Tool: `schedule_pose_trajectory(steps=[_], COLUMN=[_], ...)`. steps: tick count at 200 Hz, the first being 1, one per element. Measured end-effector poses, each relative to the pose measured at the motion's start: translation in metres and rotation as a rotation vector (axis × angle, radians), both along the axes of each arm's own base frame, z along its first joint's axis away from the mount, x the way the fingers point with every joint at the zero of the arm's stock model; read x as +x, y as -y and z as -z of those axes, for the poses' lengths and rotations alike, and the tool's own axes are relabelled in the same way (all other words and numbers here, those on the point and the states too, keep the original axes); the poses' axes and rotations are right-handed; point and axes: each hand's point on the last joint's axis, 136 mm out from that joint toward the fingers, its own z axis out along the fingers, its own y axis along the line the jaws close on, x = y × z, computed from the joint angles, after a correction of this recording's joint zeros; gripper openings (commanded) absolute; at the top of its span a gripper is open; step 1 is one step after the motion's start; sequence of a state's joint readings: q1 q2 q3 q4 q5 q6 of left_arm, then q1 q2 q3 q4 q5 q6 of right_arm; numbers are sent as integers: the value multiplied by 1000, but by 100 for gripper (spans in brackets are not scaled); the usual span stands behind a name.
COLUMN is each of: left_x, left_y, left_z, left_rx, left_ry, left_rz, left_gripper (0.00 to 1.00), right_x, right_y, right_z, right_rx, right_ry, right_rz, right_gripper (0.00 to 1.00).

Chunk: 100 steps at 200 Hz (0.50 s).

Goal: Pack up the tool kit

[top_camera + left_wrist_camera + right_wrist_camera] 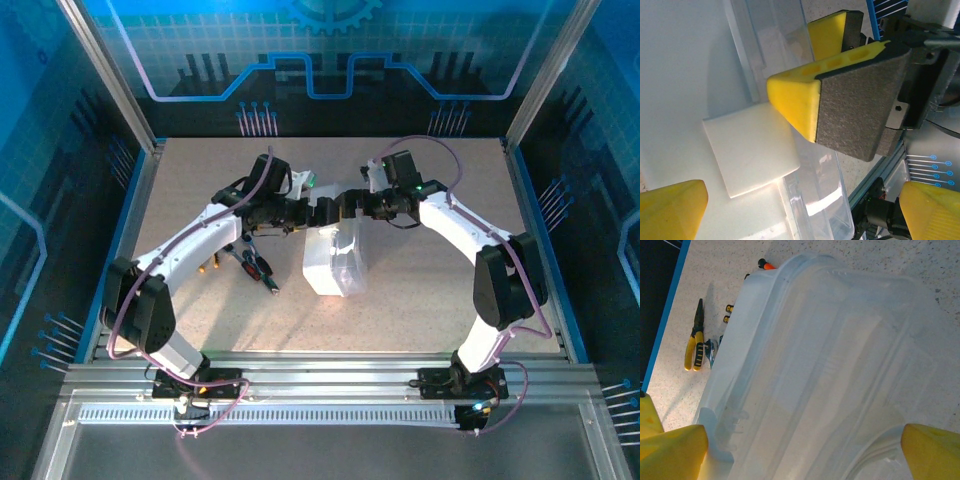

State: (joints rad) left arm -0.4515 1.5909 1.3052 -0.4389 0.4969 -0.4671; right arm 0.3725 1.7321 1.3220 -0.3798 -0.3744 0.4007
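Both my left hand (802, 202) and right hand (802, 442) are spread wide over the clear, smooth plastic case (333, 262), its long axis running near-to-far on the speckled desk (420, 300).

Lab robot cell: aluminium frame (320, 372), blue circuit-print panels (200, 40), speckled tabletop (420, 300).

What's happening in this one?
Both arms reach over the clear plastic case in the middle of the table. The left claw and right claw hang open close over it, gripping nothing. The yellow-handled pliers and other small tools lie on the table beside the case, not yet packed.
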Motion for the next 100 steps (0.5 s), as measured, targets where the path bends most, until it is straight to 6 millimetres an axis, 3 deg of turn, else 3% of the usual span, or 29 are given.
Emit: schedule_pose_trajectory(steps=[100], left_x=[2], left_y=[2], left_z=[13], left_rx=[13], left_ry=[-27], left_rz=[0], left_gripper=[99], right_x=[8], right_y=[5], right_z=[0], right_rx=[-16], right_ry=[14], right_rz=[49], right_gripper=[100])
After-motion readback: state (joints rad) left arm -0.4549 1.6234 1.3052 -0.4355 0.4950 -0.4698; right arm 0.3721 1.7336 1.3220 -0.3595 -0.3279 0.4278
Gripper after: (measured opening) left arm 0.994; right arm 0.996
